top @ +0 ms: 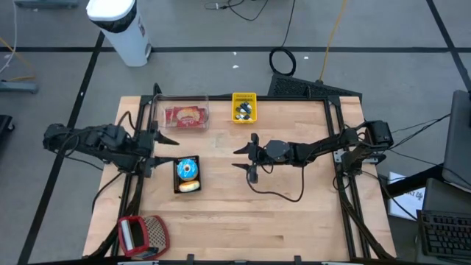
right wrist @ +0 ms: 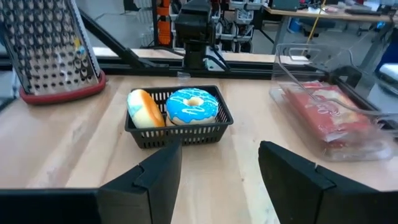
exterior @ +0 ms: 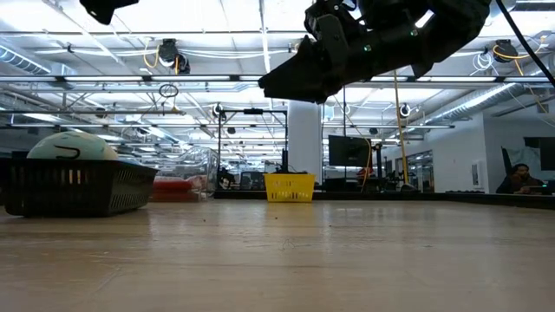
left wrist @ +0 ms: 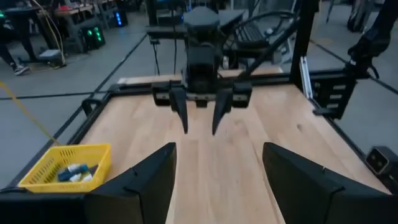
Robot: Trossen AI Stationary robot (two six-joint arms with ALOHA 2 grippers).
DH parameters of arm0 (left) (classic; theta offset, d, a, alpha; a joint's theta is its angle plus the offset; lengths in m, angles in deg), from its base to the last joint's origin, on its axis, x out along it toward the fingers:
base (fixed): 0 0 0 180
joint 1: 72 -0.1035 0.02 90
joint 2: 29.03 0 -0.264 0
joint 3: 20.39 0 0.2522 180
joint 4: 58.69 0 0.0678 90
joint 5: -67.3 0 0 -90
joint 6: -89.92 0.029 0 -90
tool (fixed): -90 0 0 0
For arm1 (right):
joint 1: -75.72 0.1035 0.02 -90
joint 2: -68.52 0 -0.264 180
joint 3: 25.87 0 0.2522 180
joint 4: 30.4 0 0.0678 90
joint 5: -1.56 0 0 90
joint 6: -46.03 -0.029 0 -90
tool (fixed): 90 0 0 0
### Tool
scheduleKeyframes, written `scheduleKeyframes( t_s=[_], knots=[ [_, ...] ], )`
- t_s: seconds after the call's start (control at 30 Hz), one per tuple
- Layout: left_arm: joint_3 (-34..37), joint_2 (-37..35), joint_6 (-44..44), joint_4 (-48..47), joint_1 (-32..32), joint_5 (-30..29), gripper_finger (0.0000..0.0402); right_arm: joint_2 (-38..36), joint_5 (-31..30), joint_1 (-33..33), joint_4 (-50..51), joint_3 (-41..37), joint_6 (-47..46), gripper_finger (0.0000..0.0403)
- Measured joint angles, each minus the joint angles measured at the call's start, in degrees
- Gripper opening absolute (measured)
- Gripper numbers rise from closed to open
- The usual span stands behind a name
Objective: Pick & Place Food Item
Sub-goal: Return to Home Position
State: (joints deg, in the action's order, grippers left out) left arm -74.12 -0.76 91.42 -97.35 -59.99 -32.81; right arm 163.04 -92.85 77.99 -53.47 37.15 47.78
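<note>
The left gripper (top: 168, 149) hovers at 11 o'clock of the black bin (right wrist: 186, 132), fingers wide apart and empty. The bin holds a blue donut (right wrist: 191, 106) and a pale donut (right wrist: 144, 109), so placing looks done. The right gripper (top: 239, 157), at the bin's 3 o'clock, gapes empty; only homing seems left.

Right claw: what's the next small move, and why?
Probably draw the right claw back toward its base at the right edge of the table. It hangs open and empty over mid-table. The black bin already holds the blue donut and a yellowish donut, and no food lies loose on the wood. The left claw waits open near the bin.
</note>
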Motion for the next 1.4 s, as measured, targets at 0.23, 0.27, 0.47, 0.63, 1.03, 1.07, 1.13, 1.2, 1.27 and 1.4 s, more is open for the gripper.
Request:
scheduleKeyframes(
  t_s=[0.23, 0.27, 0.47, 0.63, 1.03, 1.07, 1.13, 1.2, 1.27, 1.4],
  knots=[
    [2.32, -1.84, -0.09, 0.76, -0.33, -4.01, 0.0241, -2.66, 0.28, -1.27, 2.35, 0.02, -6.02, 0.0205],
    [3.24, -3.16, -0.60, 0.44, -0.69, -5.53, 0.0241, -3.46, 0.64, -1.75, 3.34, 0.09, -6.02, 0.0205],
    [8.33, -14.98, -2.87, -0.69, -3.34, -8.76, 0.0241, -10.30, 6.21, -4.70, 5.35, -3.65, -6.09, 0.0202],
    [11.79, -24.18, -1.82, -0.47, -4.44, -6.55, 0.0241, -17.63, 6.05, -6.46, 4.96, -8.90, -5.69, 0.0203],
    [14.47, -27.11, -1.98, -0.50, -4.98, -6.46, 0.0241, -30.89, 5.98, -8.04, -5.08, -21.89, -7.47, 0.0201],
    [14.47, -27.17, -2.03, -0.47, -4.98, -6.38, 0.0241, -31.45, 5.99, -8.04, -6.67, -22.91, -7.45, 0.0202],
    [14.40, -27.21, -2.53, -0.03, -4.98, -6.47, 0.0241, -32.27, 5.99, -8.02, -9.83, -24.65, -7.95, 0.0202],
    [14.43, -27.17, -3.35, -0.34, -4.98, -6.30, 0.0241, -32.52, 5.99, -8.02, -12.07, -25.86, -8.60, 0.0201],
    [15.04, -27.20, -3.88, 0.82, -4.98, -5.74, 0.0241, -32.46, 5.99, -8.02, -13.14, -26.83, -8.75, 0.0201],
    [17.75, -27.15, -5.04, 3.20, -4.98, -4.42, 0.0241, -32.46, 5.99, -8.02, -13.60, -27.91, -9.13, 0.0202]
  ],
)
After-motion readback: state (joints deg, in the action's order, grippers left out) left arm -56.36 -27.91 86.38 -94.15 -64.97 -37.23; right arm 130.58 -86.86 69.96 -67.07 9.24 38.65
